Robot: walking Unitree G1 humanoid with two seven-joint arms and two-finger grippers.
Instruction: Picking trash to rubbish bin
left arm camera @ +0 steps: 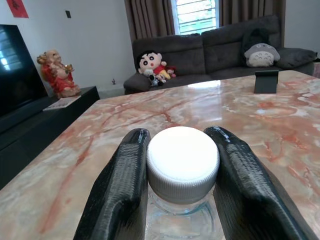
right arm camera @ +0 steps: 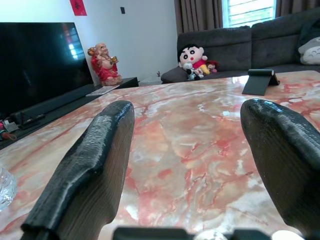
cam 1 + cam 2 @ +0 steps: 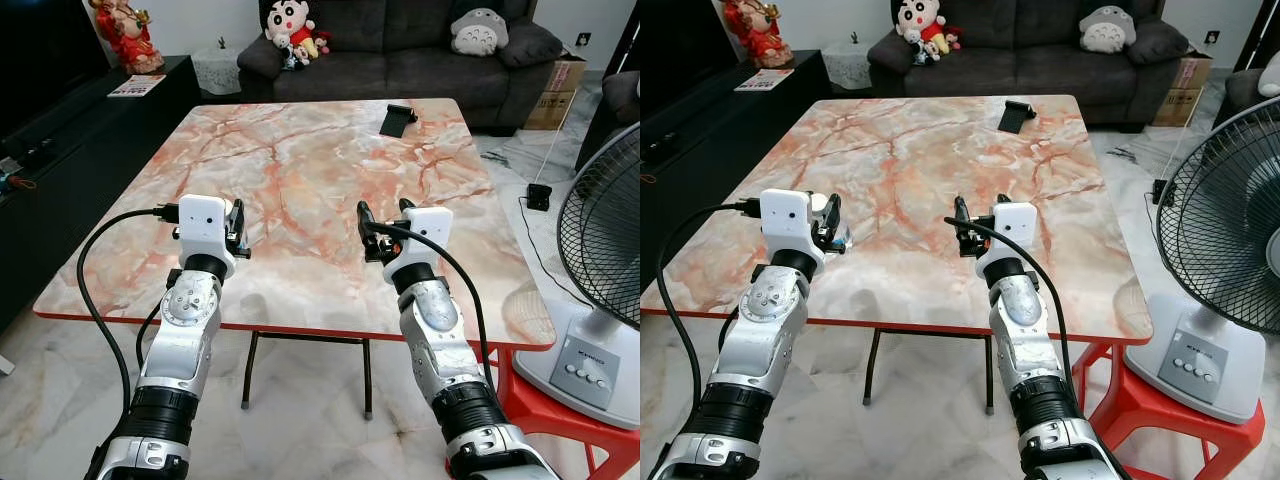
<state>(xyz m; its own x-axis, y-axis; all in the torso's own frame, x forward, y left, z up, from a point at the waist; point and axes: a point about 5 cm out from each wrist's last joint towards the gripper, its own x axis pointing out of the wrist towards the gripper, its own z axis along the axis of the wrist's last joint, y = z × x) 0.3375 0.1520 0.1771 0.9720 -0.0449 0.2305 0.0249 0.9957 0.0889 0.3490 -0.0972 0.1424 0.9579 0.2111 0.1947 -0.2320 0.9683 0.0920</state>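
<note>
A small clear plastic bottle with a white cap is held up over the pink marble table near its front left edge. My left gripper is shut on the bottle, one black finger on each side of its neck and cap. In the right eye view a bit of the clear bottle shows just past the left gripper. My right gripper hovers low over the front middle of the table, open and with nothing between its fingers.
A black phone stand sits at the table's far side. A standing fan and a red stool are to the right. A dark sofa with plush toys is behind, and a black TV cabinet runs along the left.
</note>
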